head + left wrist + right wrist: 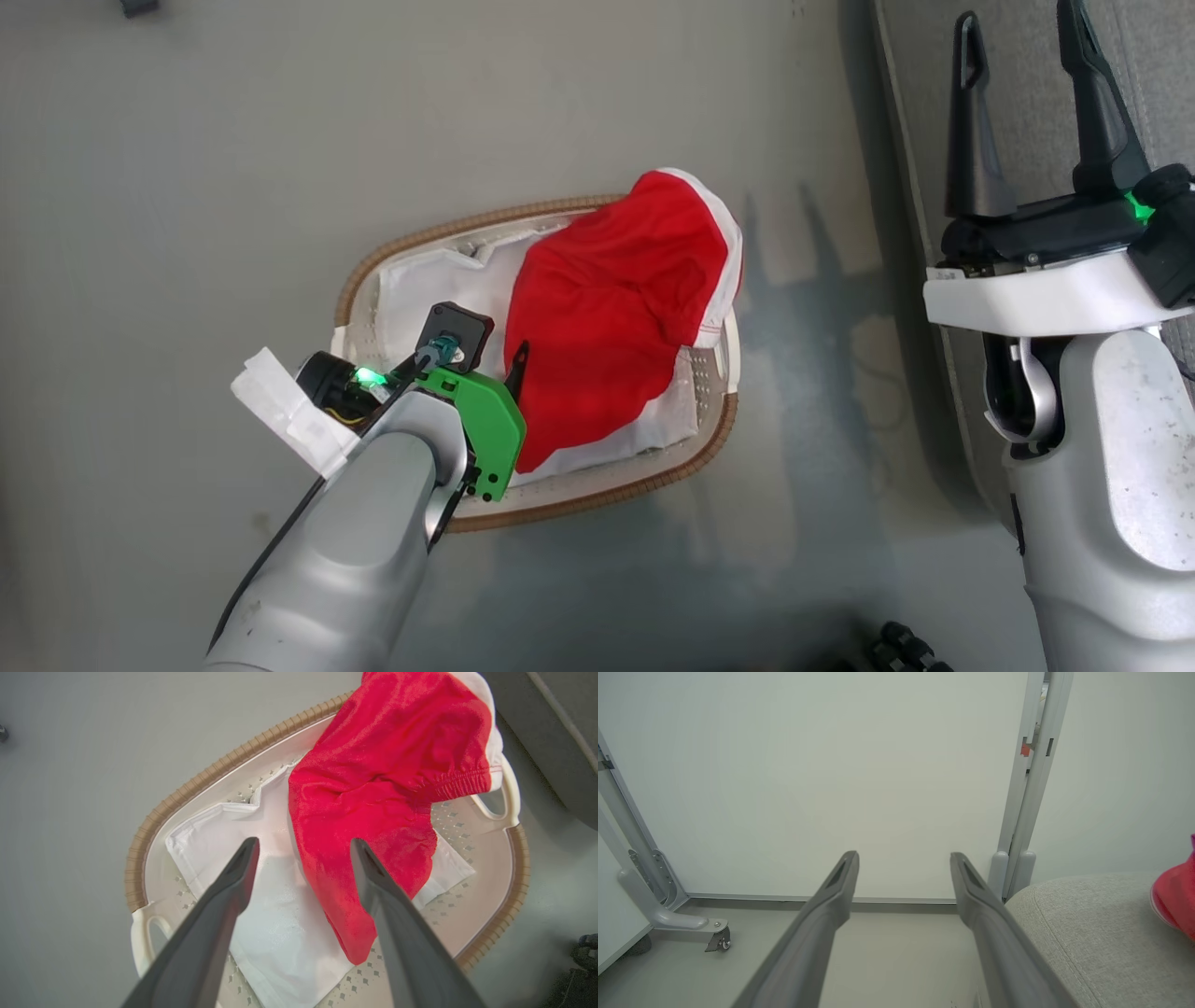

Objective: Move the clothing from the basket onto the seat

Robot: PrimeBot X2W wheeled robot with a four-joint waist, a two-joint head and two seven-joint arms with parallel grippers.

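While the left gripper (pixel 303 845) hangs over the basket (pixel 597 492) with its fingers spread wide and holding nothing, one finger above the white cloth (pixel 275 933) and the other above the red garment (pixel 607 317), that garment lies in the basket on top of the cloth, its white-trimmed end draped over the rim toward the seat (pixel 1027 103). The right gripper (pixel 1018 14), equally wide and empty, hovers beside the basket above the seat's edge, where another red piece (pixel 1175 896) rests; a castor-footed white panel (pixel 831 788) stands farther off.
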